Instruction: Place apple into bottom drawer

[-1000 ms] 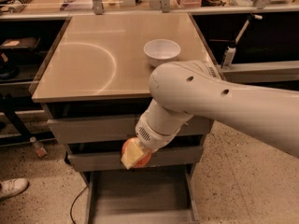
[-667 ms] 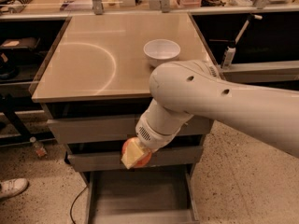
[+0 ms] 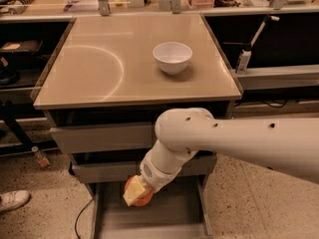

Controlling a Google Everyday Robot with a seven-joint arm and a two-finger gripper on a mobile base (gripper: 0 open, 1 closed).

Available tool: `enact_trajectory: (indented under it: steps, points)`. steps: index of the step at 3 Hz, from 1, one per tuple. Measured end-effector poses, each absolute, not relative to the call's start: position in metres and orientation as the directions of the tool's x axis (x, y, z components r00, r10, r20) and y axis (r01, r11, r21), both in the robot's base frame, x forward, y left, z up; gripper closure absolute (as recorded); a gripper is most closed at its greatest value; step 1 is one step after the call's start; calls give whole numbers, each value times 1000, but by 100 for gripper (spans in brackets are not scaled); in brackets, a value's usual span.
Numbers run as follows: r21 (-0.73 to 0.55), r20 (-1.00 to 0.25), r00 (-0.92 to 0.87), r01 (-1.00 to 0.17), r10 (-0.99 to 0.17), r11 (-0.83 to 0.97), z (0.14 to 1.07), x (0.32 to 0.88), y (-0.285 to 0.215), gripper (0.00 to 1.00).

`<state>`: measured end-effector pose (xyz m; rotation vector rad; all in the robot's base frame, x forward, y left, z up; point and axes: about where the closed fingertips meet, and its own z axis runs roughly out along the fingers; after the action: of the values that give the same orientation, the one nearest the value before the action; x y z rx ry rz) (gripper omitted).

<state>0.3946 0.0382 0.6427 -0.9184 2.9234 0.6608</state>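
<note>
The red-orange apple [image 3: 144,197] is held in my gripper [image 3: 135,194], well above the floor of the open bottom drawer [image 3: 172,214], near its back left part. The gripper hangs from my white arm [image 3: 239,141], which reaches down in front of the cabinet. Its yellowish fingers [image 3: 130,197] are closed on the apple and cover its left side. The bottom drawer is pulled out, with a flat grey floor and low side walls.
The two upper grey drawers [image 3: 99,136] are closed above the gripper. A white bowl [image 3: 172,58] stands on the tan tabletop [image 3: 99,68]. A shoe [image 3: 12,199] and a small bottle [image 3: 41,157] are on the floor at left. A cable [image 3: 81,218] runs beside the drawer.
The gripper with the apple has moved down and slightly left, from in front of the middle drawer to above the open bottom drawer.
</note>
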Motion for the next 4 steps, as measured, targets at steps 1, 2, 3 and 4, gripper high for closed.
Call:
enact_trajectory:
  steps: [1,2,3,4]
  points:
    - [489,-114,-879,-456,-464,744,577,395,51,100]
    - [489,-115,-879,-456,-464,744,577,395,51,100]
    - [522,-124,-880,-450,-457,725,566,400,53,100]
    - [561,-128,-905,-403,-405,723,548,412,48,100]
